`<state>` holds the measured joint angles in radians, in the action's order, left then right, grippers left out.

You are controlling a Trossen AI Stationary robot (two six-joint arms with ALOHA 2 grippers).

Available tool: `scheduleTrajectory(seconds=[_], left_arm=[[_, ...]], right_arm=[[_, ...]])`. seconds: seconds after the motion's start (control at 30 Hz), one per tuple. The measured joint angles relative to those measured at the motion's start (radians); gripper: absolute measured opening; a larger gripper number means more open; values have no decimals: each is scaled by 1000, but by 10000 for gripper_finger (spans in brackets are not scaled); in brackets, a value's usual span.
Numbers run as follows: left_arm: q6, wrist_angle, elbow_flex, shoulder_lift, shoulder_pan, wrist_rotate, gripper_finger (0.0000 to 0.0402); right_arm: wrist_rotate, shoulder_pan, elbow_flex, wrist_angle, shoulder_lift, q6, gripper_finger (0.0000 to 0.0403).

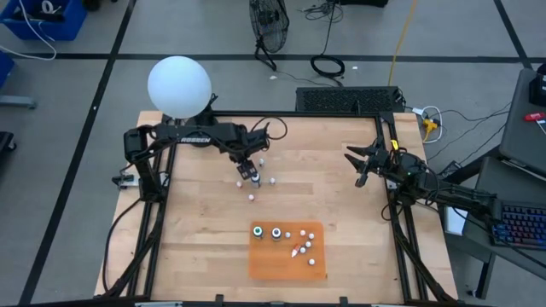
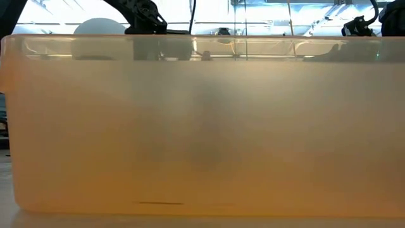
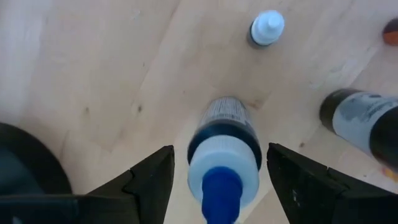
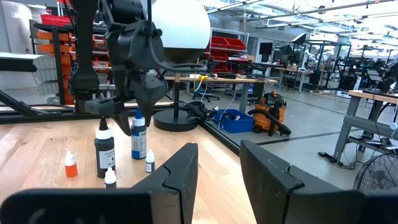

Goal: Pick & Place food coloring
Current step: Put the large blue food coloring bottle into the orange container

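The left gripper [image 3: 217, 186] is seen lowered over an upright blue-capped food coloring bottle [image 3: 224, 152]; the fingers [image 3: 152, 180] are spread wide on either side of it, apart from its body, with nothing gripped yet. The bottle's long axis is vertical and centred between the fingers, so closing is judged to be all the grasp needs; a dark bottle [image 3: 364, 127] is just beside it and a small white dropper [image 3: 267, 28] lies beyond. The right gripper [image 1: 363, 162], part open and empty, is parked well apart; the orange mat [image 1: 264, 264] with placed bottles lies toward the table's near edge.
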<state>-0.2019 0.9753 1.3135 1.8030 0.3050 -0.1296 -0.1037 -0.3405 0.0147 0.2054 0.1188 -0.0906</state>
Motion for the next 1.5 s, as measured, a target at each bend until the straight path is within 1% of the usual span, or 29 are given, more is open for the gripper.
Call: scheduleTrajectory(seconds=[0.13, 0.3, 0.77, 0.87, 1.03, 1.2, 1.27, 1.33, 1.5], left_arm=[[-2, -27, -23, 0, 0, -1, 253], [10, -49, -23, 0, 0, -1, 253], [13, -47, -23, 0, 0, -1, 251], [22, -47, -23, 0, 0, -1, 228], [40, -48, -22, 0, 0, -2, 144], [53, -37, -20, -5, -2, -34, 143], [51, -19, -9, -24, -7, -61, 143], [50, -2, 7, -68, -13, -66, 143], [11, 21, 34, -228, -62, -70, 143]], right_arm=[[0, 0, 0, 0, 0, 0, 110], [0, 0, 0, 0, 0, 0, 110], [0, 0, 0, 0, 0, 0, 110], [0, 0, 0, 0, 0, 0, 110], [0, 0, 0, 0, 0, 0, 110], [0, 0, 0, 0, 0, 0, 110], [0, 0, 0, 0, 0, 0, 110], [0, 0, 0, 0, 0, 0, 110], [0, 0, 0, 0, 0, 0, 110]])
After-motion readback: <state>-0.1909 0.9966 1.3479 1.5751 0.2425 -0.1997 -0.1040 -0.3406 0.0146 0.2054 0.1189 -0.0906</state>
